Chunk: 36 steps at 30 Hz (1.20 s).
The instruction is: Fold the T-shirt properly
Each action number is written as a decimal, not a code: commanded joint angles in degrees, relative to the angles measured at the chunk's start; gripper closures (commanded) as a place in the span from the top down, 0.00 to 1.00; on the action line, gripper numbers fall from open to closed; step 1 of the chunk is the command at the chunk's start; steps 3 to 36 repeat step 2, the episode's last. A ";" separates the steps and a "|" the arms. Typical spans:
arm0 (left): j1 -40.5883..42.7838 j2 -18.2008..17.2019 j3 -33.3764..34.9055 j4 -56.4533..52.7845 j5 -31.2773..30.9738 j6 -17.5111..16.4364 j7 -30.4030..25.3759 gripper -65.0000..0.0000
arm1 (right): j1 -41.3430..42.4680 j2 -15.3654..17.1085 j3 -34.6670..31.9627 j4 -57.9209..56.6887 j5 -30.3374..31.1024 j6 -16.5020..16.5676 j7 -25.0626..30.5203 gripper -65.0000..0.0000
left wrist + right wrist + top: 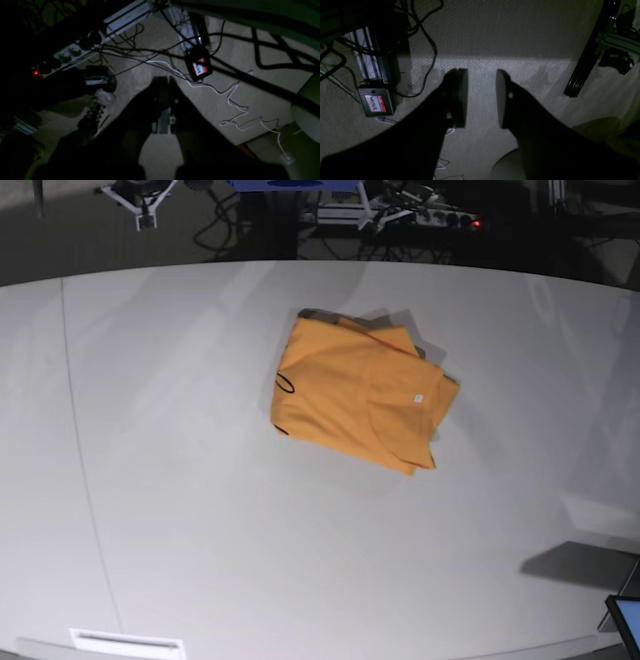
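T-shirt sits a bit past centre of the counter, toward the far edge, already bundled into a rough folded rectangle w/ a small white tag facing up and a thin dark loop of trim at its left edge. You should expect it to handle as thin, soft, light cloth: no stiffness, layers prob slide over each other, and it'll drape or come undone if you lift by one layer only. If it needs tidying, best bet is to pinch thru all layers at a corner or along an outer edge, esp the looser near-right corner where the edges look uneven; avoid snagging just the top flap. Counter looks smooth, pale and matte, so cloth should drag easily w/o catching. Neither arm is over the counter in the base view; both wrist cams look down at carpeted floor w/ cables, a power strip and a labelled black box. Left fingers are pressed together, holding nothing. Right fingers stand apart w/ a clear gap, also empty.
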 commanded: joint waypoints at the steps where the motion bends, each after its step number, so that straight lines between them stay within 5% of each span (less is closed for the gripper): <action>1: -0.23 -0.02 0.09 0.09 0.07 -0.17 -0.26 0.00 | -0.28 0.52 -0.09 0.01 -0.15 -0.27 0.52 0.29; 36: -0.58 -0.02 0.09 0.00 0.07 -0.17 -0.26 0.00 | -0.28 0.52 -0.09 0.01 -0.15 -0.27 0.52 0.29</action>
